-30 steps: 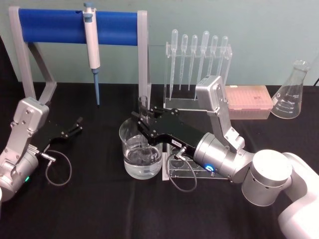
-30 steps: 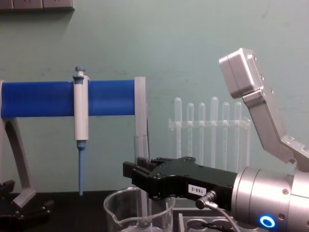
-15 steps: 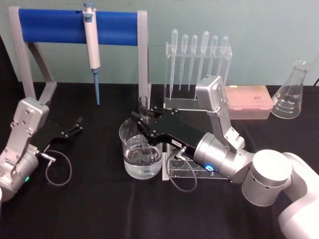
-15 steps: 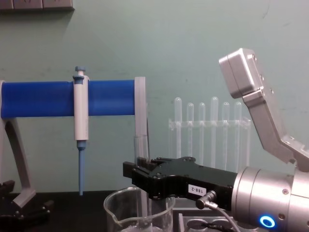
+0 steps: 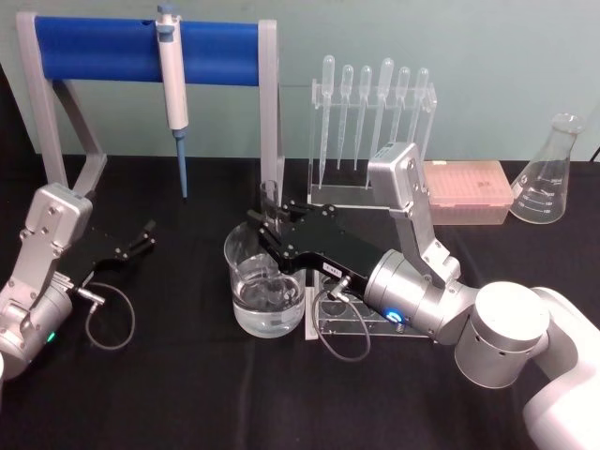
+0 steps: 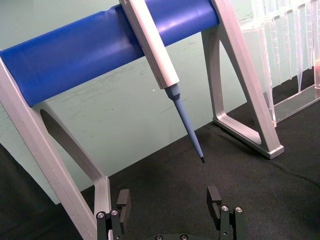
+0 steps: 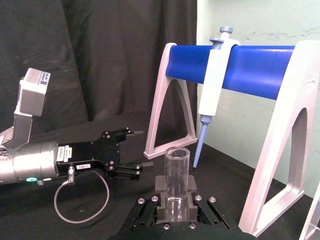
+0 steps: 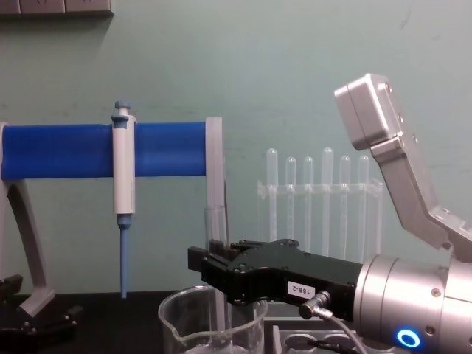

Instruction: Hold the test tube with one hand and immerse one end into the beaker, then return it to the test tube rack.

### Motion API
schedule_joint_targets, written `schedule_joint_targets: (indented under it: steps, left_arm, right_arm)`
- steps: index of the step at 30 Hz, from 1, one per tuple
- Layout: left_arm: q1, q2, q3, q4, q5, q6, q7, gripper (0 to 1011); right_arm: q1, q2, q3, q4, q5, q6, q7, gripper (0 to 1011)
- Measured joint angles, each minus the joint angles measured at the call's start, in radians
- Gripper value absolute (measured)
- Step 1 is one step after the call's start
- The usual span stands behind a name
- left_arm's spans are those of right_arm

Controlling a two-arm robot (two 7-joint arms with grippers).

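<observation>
while clamped, tube (image 5: 269, 199) stands inside beaker (image 5: 251, 314).

This is a laboratory bench. A white-and-blue pipettor (image 5: 172, 84) hangs from a grey-legged stand with a thick blue crossbar (image 5: 103, 49) on a black-clothed table (image 5: 187, 394). Right of the stand are a clear acrylic rack of plastic bulb pipettes (image 5: 370, 141), a pink tip box (image 5: 466, 190) and a clear glass conical flask (image 5: 547, 178); before it, a wide glass beaker (image 5: 253, 309).

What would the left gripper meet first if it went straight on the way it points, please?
Likely the pipettor tip, hanging ahead of the left gripper, though it might pass beneath; depth is unclear.
</observation>
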Motion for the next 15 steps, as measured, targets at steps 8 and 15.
schedule_joint_targets:
  steps: [8, 15]
  left_arm:
    - [0.000, 0.000, 0.000, 0.000, 0.000, 0.000, 0.000, 1000]
    - [0.000, 0.000, 0.000, 0.000, 0.000, 0.000, 0.000, 1000]
  right_arm:
    - [0.000, 0.000, 0.000, 0.000, 0.000, 0.000, 0.000, 225]
    - [0.000, 0.000, 0.000, 0.000, 0.000, 0.000, 0.000, 225]
